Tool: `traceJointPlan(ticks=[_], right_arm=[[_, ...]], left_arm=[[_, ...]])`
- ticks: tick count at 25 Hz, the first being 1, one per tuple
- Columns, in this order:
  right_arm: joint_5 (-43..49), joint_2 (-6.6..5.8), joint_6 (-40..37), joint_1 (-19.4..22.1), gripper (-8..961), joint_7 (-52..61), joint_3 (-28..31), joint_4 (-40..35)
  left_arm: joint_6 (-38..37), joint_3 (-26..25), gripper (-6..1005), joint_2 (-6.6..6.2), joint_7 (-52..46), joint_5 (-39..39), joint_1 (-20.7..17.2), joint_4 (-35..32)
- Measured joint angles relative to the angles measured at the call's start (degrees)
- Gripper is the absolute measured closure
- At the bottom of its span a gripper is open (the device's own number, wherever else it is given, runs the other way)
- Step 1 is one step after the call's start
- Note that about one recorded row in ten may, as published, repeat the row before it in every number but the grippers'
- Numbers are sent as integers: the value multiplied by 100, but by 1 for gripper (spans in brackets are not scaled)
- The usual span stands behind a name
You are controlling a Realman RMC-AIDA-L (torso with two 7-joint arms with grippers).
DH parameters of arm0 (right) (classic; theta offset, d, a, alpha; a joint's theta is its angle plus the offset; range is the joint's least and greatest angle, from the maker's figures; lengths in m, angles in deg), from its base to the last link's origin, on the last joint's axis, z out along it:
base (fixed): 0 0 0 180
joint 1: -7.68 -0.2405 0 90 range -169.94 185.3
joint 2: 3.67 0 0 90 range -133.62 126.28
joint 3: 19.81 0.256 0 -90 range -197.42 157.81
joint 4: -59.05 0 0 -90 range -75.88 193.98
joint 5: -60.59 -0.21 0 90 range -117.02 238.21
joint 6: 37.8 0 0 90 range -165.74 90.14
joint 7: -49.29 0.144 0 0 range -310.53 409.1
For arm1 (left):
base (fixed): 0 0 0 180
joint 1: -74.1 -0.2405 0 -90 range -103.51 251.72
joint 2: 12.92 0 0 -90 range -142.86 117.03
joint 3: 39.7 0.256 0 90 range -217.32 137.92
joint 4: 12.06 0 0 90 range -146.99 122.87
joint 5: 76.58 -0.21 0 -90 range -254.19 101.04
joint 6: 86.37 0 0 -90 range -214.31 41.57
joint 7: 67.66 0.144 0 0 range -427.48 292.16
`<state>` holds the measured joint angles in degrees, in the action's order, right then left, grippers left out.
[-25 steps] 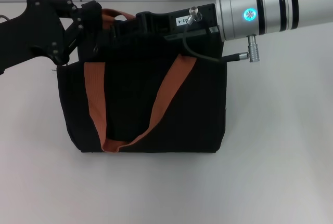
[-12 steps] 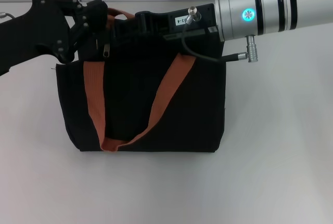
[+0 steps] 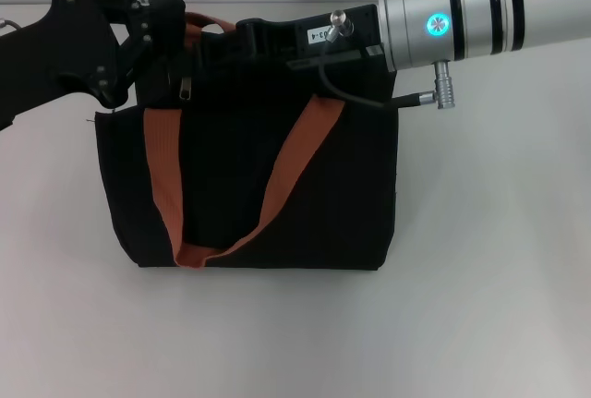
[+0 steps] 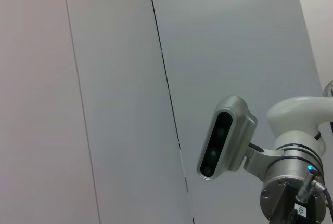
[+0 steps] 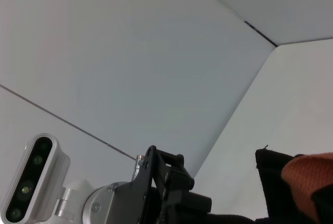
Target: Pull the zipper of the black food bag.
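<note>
The black food bag [image 3: 249, 186] stands upright on the white table, with one rust-brown handle [image 3: 295, 167] hanging down its front. The small silver zipper pull [image 3: 186, 87] hangs at the bag's top left corner. My left gripper [image 3: 166, 42] is right above and against the pull, at the bag's top left edge. My right gripper [image 3: 263, 42] reaches in from the right and has its fingers near the bag's top left corner, dark against the dark fabric. The right wrist view shows a bag corner [image 5: 273, 182] and a strap [image 5: 312, 174].
The white table [image 3: 489, 278] surrounds the bag, with a wall behind. The right arm's silver wrist [image 3: 452, 15] and its cable plug [image 3: 441, 93] hang over the bag's top right. The left wrist view shows only wall and my right arm with its wrist camera [image 4: 226, 141].
My left gripper stayed at the bag's top left corner and the zipper pull came into sight. The bag and right arm then shifted slightly left.
</note>
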<state>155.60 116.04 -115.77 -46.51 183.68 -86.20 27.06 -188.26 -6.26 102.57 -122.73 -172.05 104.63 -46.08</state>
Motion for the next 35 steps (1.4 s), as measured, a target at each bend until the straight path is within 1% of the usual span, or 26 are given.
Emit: traceJointPlan(ticks=[15,29,35], right_arm=[[-151,9,-66,19,592,-15,-74,0],[-161,9,20,-6,624,-25,-142,10],[-172,10,245,-48,637,-27,-394,14]], left_arm=[[-31,-31,982,7,-57,16,-22,0],[-15,-30,982,18,-56,27,17,7],[-30,-29,981,22,-56,47,22,8]])
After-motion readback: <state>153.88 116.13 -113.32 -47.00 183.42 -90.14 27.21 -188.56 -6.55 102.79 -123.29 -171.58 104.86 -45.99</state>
